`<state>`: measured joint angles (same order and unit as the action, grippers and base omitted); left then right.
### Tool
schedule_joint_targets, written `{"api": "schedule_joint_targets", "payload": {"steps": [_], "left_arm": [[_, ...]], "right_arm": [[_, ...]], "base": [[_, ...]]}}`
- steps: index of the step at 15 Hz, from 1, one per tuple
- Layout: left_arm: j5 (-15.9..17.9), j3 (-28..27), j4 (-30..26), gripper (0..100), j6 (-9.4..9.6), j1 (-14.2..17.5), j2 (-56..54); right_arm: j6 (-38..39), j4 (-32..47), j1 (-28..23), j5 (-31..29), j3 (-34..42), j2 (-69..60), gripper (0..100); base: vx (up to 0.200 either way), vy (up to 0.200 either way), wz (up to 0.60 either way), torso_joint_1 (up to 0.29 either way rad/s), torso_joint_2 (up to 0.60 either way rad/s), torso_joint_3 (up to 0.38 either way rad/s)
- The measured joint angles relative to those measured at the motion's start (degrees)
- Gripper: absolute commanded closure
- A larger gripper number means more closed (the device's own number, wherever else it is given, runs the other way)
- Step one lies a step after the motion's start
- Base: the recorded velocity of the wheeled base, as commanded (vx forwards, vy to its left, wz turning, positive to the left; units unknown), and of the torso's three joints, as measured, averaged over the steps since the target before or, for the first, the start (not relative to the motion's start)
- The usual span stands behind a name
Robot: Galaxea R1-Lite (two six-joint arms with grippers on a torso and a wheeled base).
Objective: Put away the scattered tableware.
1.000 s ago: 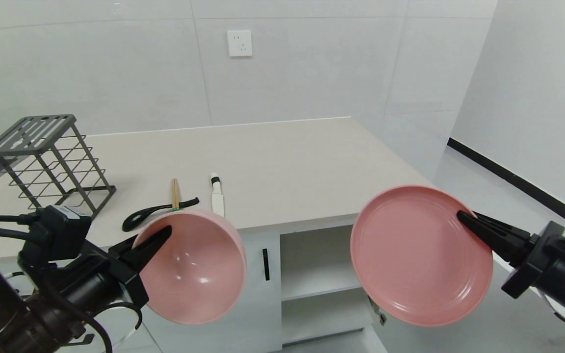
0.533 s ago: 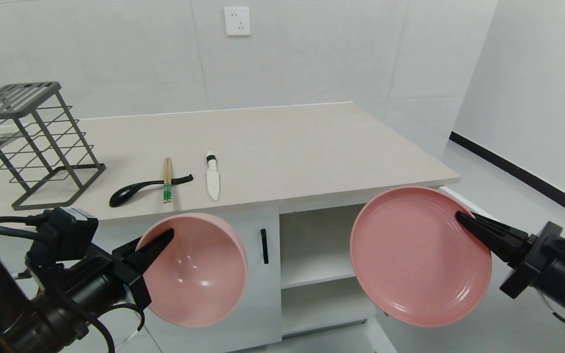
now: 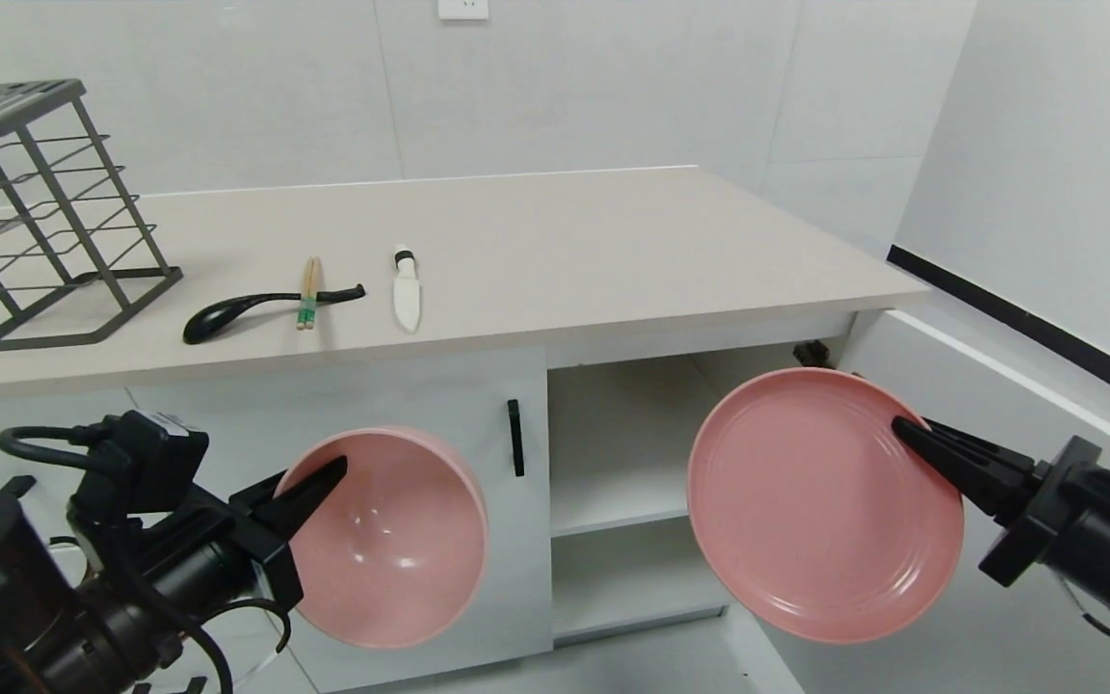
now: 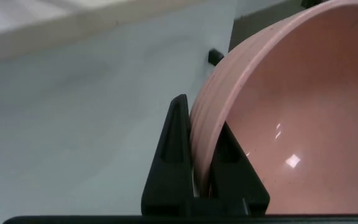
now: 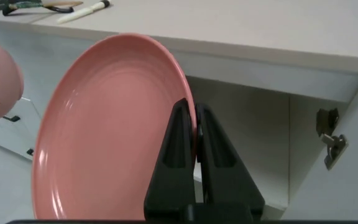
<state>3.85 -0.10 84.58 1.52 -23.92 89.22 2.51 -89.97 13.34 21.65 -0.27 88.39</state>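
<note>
My left gripper [image 3: 329, 474] is shut on the rim of a pink bowl [image 3: 391, 540], held on its side in front of the closed cabinet door [image 3: 353, 405]. In the left wrist view that gripper [image 4: 202, 134] pinches the ribbed bowl [image 4: 291, 130] wall. The right gripper [image 3: 902, 431] is shut on the edge of a pink plate [image 3: 815, 506], tilted upright before the open cabinet compartment [image 3: 627, 453]. The right wrist view has the plate [image 5: 104, 124] clamped in that gripper [image 5: 193, 121]. On the countertop lie a black spoon [image 3: 227, 310], chopsticks [image 3: 307, 280] and a white knife [image 3: 406, 291].
A dark wire rack [image 3: 35, 212] stands on the counter [image 3: 565, 241] at the far left. The open cabinet has a white shelf [image 3: 613, 520] midway up and its door [image 3: 998, 386] swung out to the right. A black handle [image 3: 515, 438] sits on the closed door.
The head camera has dropped, so counter and cabinet sit higher in view and more of the open compartment shows. Both grippers keep their hold on bowl and plate in nearly the same places.
</note>
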Motion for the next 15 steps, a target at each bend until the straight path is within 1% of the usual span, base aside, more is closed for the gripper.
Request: {"api": "schedule_joint_targets", "payload": {"steps": [6, 9, 11, 13, 15], "left_arm": [[-0.1, 0.0, -0.2, 100, -0.05, -0.1, 2.7], [-0.1, 0.1, -0.3, 100, -0.02, -0.1, 3.9], [-0.1, 0.1, -0.4, 100, -0.05, -0.2, 4.8], [-0.1, 0.1, -0.3, 100, -0.07, -1.0, 5.7], [-0.2, 0.1, -0.4, 100, -0.11, -2.0, 6.4]], "right_arm": [[0.0, 0.0, 0.4, 0.0, 0.0, 1.0, 100], [-0.3, 0.0, 0.9, 0.0, 0.0, 6.0, 100], [-3.1, 0.1, 1.3, 0.0, -0.5, 10.7, 100], [-6.3, 0.1, 1.4, 0.0, -1.4, 16.0, 100], [-7.2, 0.0, 1.4, 0.0, -3.5, 20.2, 100]], "base": [[0.000, 0.000, 0.00, -0.241, 0.33, 0.137], [0.000, 0.000, 0.00, -0.064, 0.27, 0.067], [0.000, 0.000, 0.00, -0.007, 0.11, 0.034], [0.000, 0.000, 0.00, 0.001, 0.03, 0.023], [0.000, 0.000, 0.00, 0.000, 0.00, 0.000]]}}
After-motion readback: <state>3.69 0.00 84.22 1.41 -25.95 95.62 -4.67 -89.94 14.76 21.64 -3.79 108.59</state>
